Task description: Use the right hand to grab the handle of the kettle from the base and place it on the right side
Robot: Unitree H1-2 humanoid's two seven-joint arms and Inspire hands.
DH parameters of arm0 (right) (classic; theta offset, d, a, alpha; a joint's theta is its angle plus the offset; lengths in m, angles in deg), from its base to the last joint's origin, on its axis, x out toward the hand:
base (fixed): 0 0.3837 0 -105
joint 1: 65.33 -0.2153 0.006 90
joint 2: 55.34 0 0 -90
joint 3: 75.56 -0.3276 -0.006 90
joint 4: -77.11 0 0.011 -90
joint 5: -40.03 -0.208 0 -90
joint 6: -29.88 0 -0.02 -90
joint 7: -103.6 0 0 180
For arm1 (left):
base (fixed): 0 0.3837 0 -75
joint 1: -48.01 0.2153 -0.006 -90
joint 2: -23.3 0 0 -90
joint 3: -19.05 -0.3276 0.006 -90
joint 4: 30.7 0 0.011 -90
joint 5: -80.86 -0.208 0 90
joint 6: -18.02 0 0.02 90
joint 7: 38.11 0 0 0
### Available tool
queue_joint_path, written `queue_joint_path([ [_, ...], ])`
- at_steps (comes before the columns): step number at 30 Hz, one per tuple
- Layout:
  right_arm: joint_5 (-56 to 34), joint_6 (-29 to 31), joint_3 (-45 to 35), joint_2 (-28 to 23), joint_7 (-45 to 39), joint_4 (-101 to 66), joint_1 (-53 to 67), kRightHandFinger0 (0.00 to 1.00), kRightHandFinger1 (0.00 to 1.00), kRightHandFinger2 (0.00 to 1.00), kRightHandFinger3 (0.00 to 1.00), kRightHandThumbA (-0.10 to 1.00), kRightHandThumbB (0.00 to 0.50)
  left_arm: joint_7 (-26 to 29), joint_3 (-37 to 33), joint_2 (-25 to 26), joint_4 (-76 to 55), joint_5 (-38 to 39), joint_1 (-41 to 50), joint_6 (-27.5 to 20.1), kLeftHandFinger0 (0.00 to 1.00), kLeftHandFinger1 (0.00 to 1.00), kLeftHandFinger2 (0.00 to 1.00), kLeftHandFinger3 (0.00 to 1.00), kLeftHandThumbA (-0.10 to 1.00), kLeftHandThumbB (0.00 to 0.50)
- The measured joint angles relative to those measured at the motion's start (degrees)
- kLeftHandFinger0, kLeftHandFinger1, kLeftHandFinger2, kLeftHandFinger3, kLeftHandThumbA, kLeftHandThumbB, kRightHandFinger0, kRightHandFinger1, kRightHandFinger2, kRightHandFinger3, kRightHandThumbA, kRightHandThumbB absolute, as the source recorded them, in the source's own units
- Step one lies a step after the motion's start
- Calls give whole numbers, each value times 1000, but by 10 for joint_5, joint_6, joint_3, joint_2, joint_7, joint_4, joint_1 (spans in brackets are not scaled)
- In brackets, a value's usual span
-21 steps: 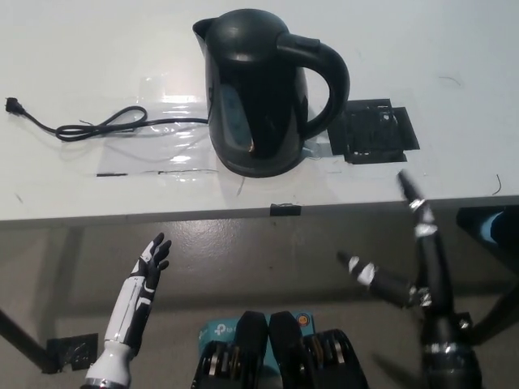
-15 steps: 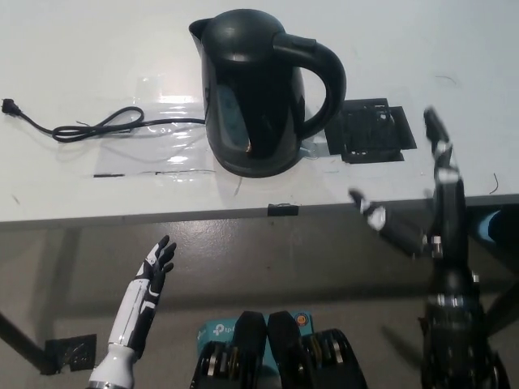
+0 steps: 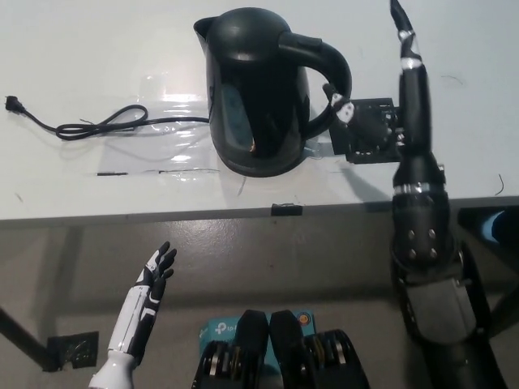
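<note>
- The black kettle stands upright on the white table, near the middle, a little back from the front edge.
- Its spout points to the picture's left and up. Its handle points to the picture's right, toward the black hand.
- The kettle is tall, with its long side going up and down. It sits over a shiny clear patch on the table.
- A black cord runs from the kettle's bottom out to the left and ends in a plug.
- The black right hand is over the table, just to the right of the handle. Its fingers are spread apart and hold nothing. One fingertip is very close to the handle, but I cannot tell if it touches.
- Under the hand is a patch of black tape.
- The white left hand rests low, in front of the table, fingers open and straight.
</note>
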Motion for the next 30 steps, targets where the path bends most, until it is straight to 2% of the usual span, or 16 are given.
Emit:
queue_joint_path([
  [3,4,-7,0,-1,6,38,-22,1000,1000,1000,1000,795,196,-1,0,0,0,1,-2,0,1000,1000,1000,1000,1000,500],
  [10,5,-13,1,-4,15,109,-58,1000,1000,1000,1000,883,216,-2,-1,2,0,1,-4,0,1000,1000,1000,1000,1000,500],
  [15,7,-13,4,-12,21,138,-75,1000,1000,1000,1000,860,212,-2,-1,3,-1,2,-4,0,1000,1000,1000,1000,1000,500],
  [20,6,-13,4,-13,25,161,-80,1000,1000,1000,1000,865,231,-2,-1,3,-1,2,-4,0,1000,1000,1000,1000,1000,500],
  [30,1,-13,4,-14,25,174,-91,1000,1000,1000,1000,853,209,-5,-1,3,-1,3,-5,0,1000,1000,1000,1000,1000,500],
])
